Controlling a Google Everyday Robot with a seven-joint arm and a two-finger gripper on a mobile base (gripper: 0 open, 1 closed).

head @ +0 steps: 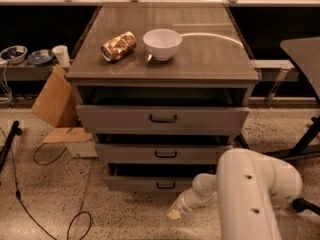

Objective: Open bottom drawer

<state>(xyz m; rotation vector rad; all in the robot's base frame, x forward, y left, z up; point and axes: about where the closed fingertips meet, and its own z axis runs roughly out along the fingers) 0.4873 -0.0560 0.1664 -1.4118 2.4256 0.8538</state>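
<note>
The bottom drawer point(150, 184) is the lowest of three grey drawers in the cabinet, with a small dark bar handle point(166, 185). It stands pulled out a little, a dark gap showing above its front. My gripper point(174, 213) is at the end of the white arm, low over the floor, just below and right of the drawer's handle, and apart from it.
The middle drawer point(165, 154) and top drawer point(162, 118) are also pulled out a bit. A white bowl point(162, 44) and a crushed can point(119, 46) sit on the cabinet top. Cardboard point(56, 99) and cables point(45, 184) lie at the left. A chair base point(305, 144) stands at the right.
</note>
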